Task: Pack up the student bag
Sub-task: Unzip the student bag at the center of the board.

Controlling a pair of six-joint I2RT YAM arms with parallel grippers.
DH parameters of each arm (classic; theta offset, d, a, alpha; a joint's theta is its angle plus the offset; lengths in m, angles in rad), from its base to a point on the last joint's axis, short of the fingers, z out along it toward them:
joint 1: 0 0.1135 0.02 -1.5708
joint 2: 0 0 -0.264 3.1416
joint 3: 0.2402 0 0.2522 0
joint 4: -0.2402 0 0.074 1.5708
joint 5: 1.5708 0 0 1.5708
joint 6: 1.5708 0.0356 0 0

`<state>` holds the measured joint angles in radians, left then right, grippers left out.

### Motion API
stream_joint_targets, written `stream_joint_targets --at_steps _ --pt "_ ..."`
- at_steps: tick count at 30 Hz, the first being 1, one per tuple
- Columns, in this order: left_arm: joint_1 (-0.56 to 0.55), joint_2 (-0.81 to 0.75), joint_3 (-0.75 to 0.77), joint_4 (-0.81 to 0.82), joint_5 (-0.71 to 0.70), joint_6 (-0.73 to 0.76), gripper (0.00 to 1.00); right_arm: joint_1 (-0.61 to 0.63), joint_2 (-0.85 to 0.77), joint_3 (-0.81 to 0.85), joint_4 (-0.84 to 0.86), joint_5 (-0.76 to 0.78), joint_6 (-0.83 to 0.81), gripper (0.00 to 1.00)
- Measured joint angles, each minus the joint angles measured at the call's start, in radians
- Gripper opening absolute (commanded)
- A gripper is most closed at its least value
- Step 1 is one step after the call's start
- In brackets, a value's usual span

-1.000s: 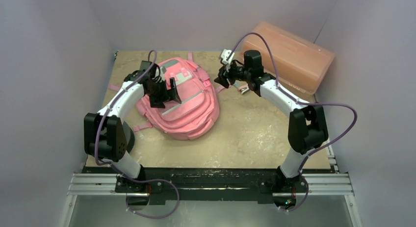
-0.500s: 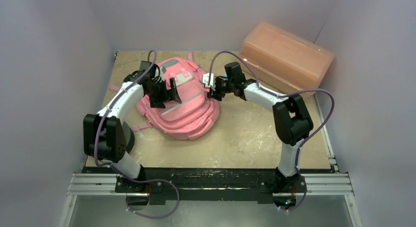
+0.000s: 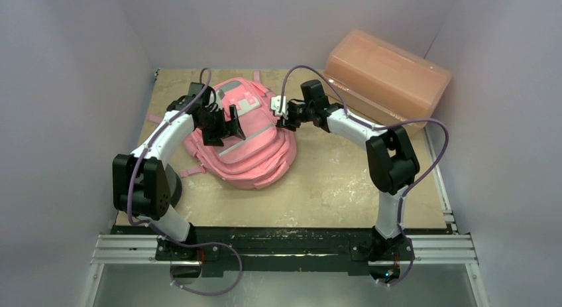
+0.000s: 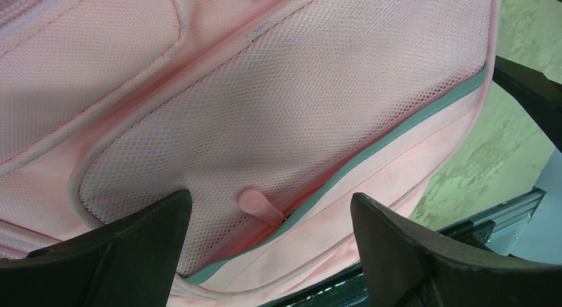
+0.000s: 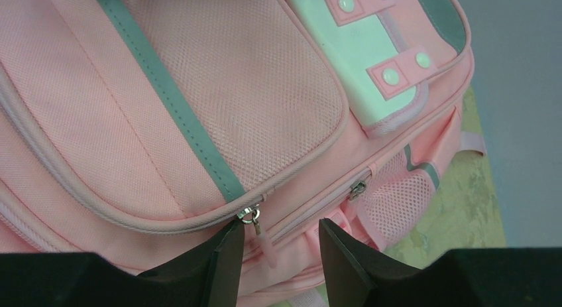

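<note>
The student bag, a soft pink backpack with grey-and-white patches, lies flat at the table's left centre. My left gripper hovers over its middle, open wide; in the left wrist view it straddles a mesh pocket and a round pink zipper tab without touching them. At the bag's right edge sits my right gripper. In the right wrist view it stands open narrowly, and a pink zipper pull hangs from a metal slider between the tips, close to the left finger.
A rigid translucent orange-pink plastic box stands at the back right against the wall. A second zipper slider shows beside a side mesh pocket. Grey walls enclose the table on three sides.
My right arm swung left from near the orange box to the bag's right edge, and its jaws narrowed a little. The left arm and the bag stayed still.
</note>
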<state>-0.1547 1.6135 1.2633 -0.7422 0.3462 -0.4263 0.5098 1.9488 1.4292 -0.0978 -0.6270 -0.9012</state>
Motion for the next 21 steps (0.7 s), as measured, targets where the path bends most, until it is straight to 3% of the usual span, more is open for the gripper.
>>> stream_joint_targets --at_steps 6,11,21 --pt "0.002 0.000 0.000 0.000 0.004 0.000 0.90 0.000 0.031 0.024 -0.060 -0.026 -0.025 0.26" --pt "0.002 0.000 0.000 0.001 0.009 0.000 0.89 0.000 0.036 0.023 -0.082 -0.043 -0.034 0.01" --pt "0.002 -0.058 -0.063 0.063 0.010 -0.009 0.81 0.008 -0.029 -0.089 0.027 0.030 0.180 0.00"
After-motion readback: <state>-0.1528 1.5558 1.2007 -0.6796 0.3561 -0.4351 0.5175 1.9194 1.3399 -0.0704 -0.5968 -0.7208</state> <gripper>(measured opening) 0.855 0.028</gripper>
